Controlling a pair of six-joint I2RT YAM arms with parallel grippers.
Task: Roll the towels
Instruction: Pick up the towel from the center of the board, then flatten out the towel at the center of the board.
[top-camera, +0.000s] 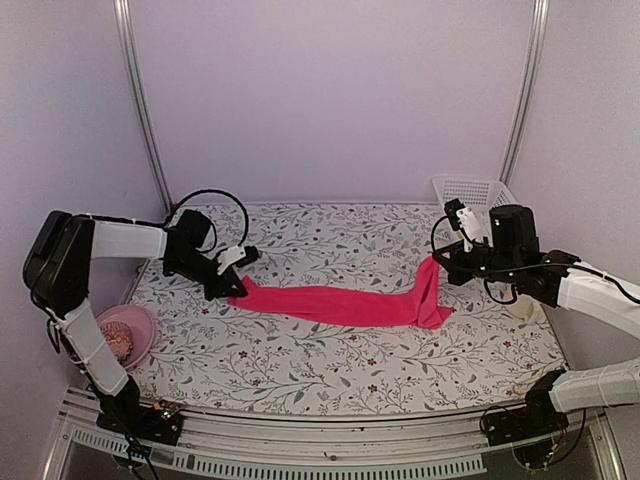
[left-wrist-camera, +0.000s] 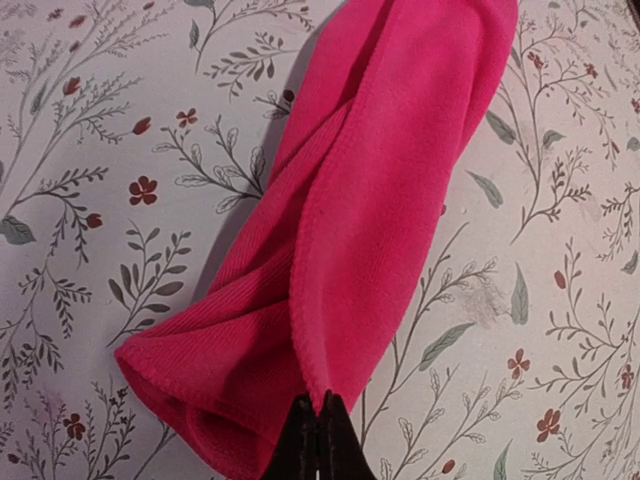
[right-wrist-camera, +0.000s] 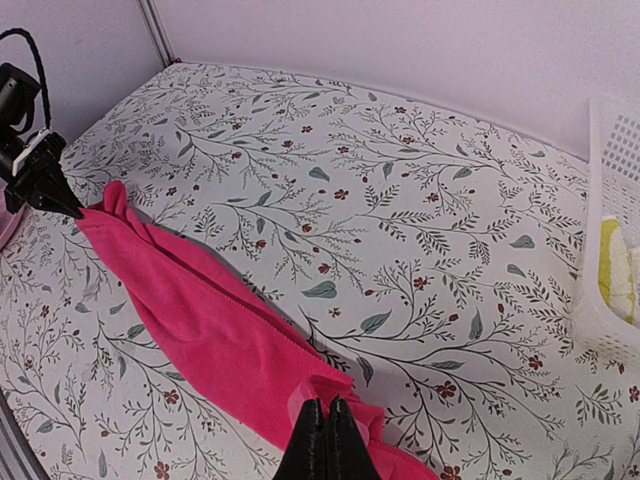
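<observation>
Top external, pink towel (top-camera: 330, 303) stretched out — left tool (top-camera: 238, 290), right tool (top-camera: 437, 263), each clamped on one end

The left arm (top-camera: 125, 240) and right arm (top-camera: 590, 292) share one build: black joint housings joined by links wrapped in white. A black cable (top-camera: 213, 193) loops over the left wrist. The left tool (left-wrist-camera: 318, 405) and right tool (right-wrist-camera: 326, 408) each carry two slim black fingers.

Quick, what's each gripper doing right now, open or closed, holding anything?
Left gripper: closed, pinching one end of the pink towel.
Right gripper: closed, holding the towel's other end.
</observation>
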